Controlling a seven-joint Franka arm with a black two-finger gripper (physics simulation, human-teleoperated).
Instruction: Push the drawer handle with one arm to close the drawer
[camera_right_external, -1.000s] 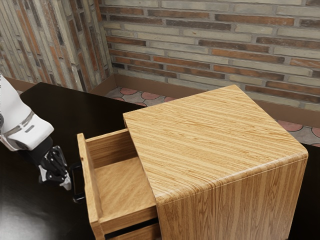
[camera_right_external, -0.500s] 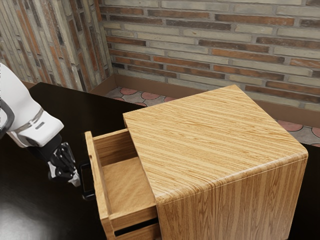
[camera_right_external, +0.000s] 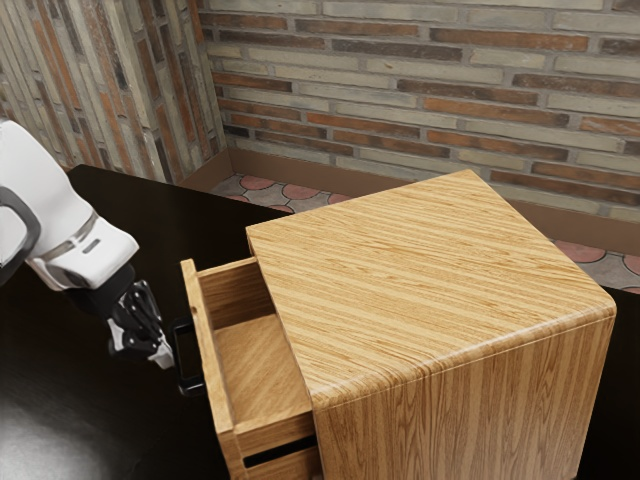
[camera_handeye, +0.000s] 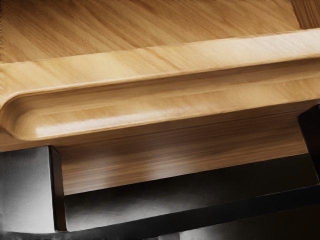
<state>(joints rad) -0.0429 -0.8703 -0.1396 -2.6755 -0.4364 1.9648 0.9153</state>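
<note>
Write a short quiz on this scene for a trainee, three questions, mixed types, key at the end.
1. Fill in the blank: The gripper is right by the drawer's ____.
2. Multiple choice: What is the surface of the cabinet's top?
a) plain white
b) light wood grain
c) red tile
3. True or false: The drawer is fully closed, its front flush with the cabinet.

Key: 1: handle. 2: b. 3: False; it stands partly open, with its inside showing.
</note>
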